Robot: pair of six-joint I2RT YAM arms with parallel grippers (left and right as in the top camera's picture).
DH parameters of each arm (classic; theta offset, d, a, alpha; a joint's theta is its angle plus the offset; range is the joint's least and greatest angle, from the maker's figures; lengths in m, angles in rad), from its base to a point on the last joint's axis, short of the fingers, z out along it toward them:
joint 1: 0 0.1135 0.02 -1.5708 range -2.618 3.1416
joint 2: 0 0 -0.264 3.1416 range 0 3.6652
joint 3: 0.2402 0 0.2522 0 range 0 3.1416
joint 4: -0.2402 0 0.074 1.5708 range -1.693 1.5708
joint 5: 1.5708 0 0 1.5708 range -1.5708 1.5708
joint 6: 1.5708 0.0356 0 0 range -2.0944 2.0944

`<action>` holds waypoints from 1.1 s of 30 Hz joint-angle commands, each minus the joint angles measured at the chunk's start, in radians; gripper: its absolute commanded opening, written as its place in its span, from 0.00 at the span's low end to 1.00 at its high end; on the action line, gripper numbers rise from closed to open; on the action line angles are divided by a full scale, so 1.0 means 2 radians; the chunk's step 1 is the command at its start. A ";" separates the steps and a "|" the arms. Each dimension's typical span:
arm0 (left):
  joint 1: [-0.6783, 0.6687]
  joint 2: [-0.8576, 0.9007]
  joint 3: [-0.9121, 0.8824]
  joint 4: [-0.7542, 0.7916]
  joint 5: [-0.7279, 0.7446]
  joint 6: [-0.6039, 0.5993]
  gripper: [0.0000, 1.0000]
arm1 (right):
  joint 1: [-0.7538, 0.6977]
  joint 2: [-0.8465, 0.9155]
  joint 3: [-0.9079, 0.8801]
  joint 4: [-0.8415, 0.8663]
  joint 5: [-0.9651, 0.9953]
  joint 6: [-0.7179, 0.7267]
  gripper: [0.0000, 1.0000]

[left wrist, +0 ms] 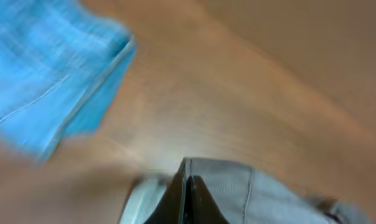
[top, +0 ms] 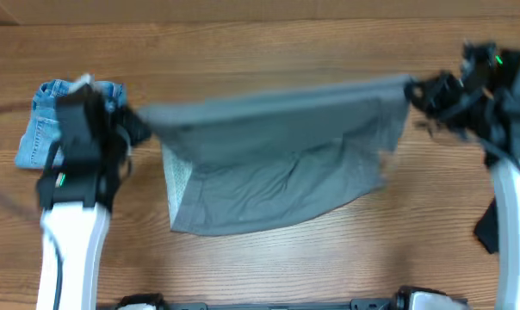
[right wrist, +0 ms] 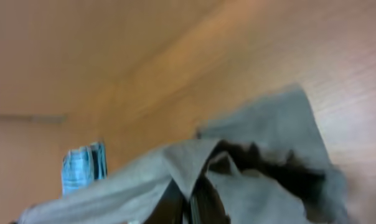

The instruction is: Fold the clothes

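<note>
Your left gripper (left wrist: 185,177) is pinched closed on one corner of the grey shorts (top: 277,146) | your right gripper (right wrist: 189,196) likewise grips the opposite corner | shorts stretched between them over the table (top: 243,52) centre | denim shorts (top: 40,129) lie far left.

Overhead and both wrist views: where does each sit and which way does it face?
Overhead: above the table, facing down; left gripper and right gripper hold the grey shorts.
Left wrist: faces down past its fingers, shut on the shorts.
Right wrist: looks along the shorts past its fingers.
All three show the denim shorts.
</note>
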 commanded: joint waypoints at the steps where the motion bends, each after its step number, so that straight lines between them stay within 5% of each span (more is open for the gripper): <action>1: 0.008 0.107 0.014 0.098 -0.019 0.017 0.16 | 0.008 0.080 0.010 0.115 0.033 0.025 0.48; 2: 0.012 0.141 0.028 0.119 -0.008 0.017 0.27 | 0.011 0.105 0.011 0.155 0.031 0.025 0.70; 3: 0.017 0.172 0.049 0.120 0.002 0.017 0.42 | 0.012 0.131 0.011 0.182 0.024 0.025 0.83; 6: 0.035 0.249 0.134 0.038 0.034 0.042 0.53 | -0.001 0.166 0.012 0.172 0.004 0.024 0.97; 11: 0.063 0.290 0.223 -0.086 0.032 0.118 0.56 | -0.038 0.168 0.012 0.069 0.003 -0.037 0.96; 21: 0.056 0.289 0.237 -0.239 0.118 0.141 0.64 | -0.040 0.168 -0.005 -0.142 0.082 -0.066 0.78; 26: 0.043 0.289 0.224 -0.314 0.118 0.145 0.69 | -0.039 0.174 -0.063 -0.168 0.099 -0.067 0.50; 33: 0.029 0.289 0.204 -0.389 0.112 0.172 0.64 | -0.032 0.174 -0.167 -0.120 0.090 -0.068 0.60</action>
